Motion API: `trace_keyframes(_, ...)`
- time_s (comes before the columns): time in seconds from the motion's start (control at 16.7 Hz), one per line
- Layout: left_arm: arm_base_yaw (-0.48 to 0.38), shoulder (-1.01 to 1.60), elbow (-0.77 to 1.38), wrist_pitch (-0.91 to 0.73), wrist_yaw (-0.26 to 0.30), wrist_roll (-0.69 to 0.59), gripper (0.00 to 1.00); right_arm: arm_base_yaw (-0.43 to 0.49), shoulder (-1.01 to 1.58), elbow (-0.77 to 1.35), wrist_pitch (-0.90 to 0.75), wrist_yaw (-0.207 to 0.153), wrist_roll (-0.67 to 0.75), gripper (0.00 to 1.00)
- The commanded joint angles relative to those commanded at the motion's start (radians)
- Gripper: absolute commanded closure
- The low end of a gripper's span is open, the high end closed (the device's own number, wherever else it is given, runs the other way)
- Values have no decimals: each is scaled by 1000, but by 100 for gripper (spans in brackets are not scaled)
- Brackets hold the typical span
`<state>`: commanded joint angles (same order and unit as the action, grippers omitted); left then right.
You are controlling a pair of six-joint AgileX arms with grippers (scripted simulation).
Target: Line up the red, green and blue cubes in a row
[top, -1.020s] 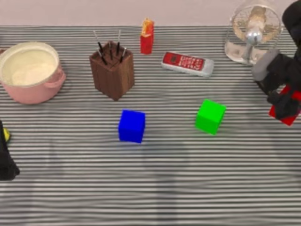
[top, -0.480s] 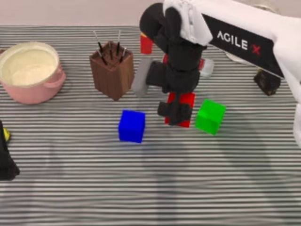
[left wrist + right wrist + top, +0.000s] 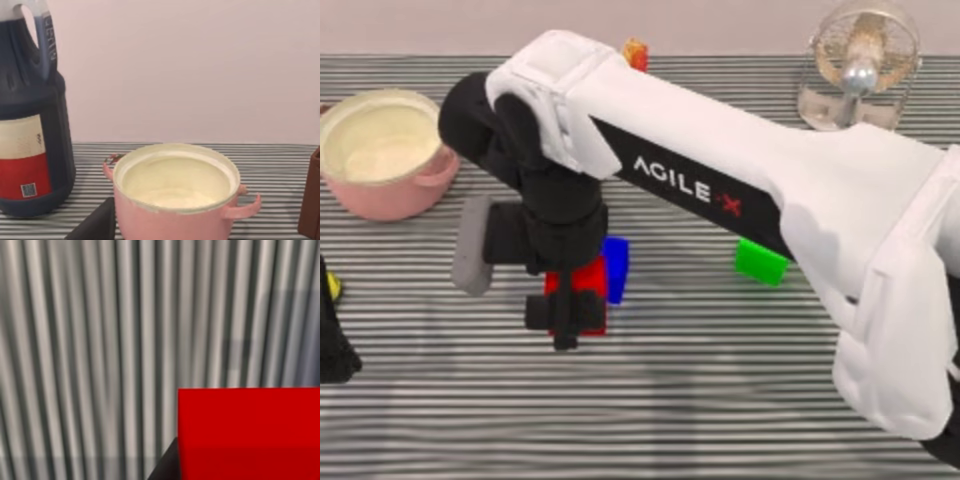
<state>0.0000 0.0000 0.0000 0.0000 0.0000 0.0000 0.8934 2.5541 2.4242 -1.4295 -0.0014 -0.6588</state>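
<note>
Right gripper (image 3: 566,312): extended across the table from the top view's right side, positioned left of centre, fingers pinching the red cube (image 3: 588,285). Red cube located just left of the blue cube (image 3: 616,265); contact between the two cannot be determined, the arm covering most of the blue cube. In the right wrist view, red cube (image 3: 249,432) filling the near corner, against the striped tablecloth (image 3: 100,340).

Green cube (image 3: 761,260): on the table right of centre, partly hidden under the white arm link, well apart from the blue cube.

Left gripper (image 3: 334,345): parked at the left edge of the table; finger state cannot be determined.

Other items: pink pot (image 3: 382,150) with pale interior at far left, also seen in the left wrist view (image 3: 177,200) beside a dark jug with red-and-white label (image 3: 30,120). Small red carton with orange top (image 3: 636,53) at the far edge, mostly covered by the arm. Clear round fan-like object (image 3: 861,65) at far right.
</note>
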Motion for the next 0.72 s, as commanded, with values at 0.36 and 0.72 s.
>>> trace_keyframes(0.36, 0, 0, 0, 0, 0, 0, 0, -1, -6, -42, 43, -2, 1, 100)
trace_keyframes(0.72, 0, 0, 0, 0, 0, 0, 0, 0, 2, -259, 263, 0, 2, 100)
